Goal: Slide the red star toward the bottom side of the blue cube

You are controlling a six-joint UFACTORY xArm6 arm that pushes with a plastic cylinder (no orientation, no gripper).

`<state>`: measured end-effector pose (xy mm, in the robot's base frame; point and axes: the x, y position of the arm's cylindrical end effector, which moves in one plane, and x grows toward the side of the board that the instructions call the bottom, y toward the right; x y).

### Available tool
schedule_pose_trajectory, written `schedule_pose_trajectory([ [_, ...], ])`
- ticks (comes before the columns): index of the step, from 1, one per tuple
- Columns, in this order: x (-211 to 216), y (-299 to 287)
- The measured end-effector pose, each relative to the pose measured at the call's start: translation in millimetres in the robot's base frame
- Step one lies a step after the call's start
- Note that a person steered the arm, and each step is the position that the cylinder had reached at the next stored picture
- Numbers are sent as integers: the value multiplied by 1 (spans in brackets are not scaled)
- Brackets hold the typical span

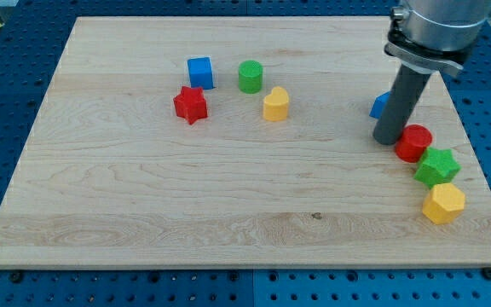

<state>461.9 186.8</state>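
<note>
The red star (191, 104) lies on the wooden board (143, 196) at the upper left of centre. The blue cube (200, 72) stands just above it and slightly to its right, almost touching. My tip (387, 140) is far off on the view's right, resting on the board beside a red cylinder (414, 142). The tip is well apart from the star and the cube.
A green cylinder (250, 76) and a yellow block (275, 104) sit right of the cube. A blue block (380, 105) is partly hidden behind the rod. A green star (437, 166) and a yellow hexagon block (443, 203) lie near the right edge.
</note>
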Motion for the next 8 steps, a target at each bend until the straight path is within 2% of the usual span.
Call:
schedule_pose_trajectory([
  [5, 12, -5],
  [6, 15, -27],
  [8, 18, -222],
])
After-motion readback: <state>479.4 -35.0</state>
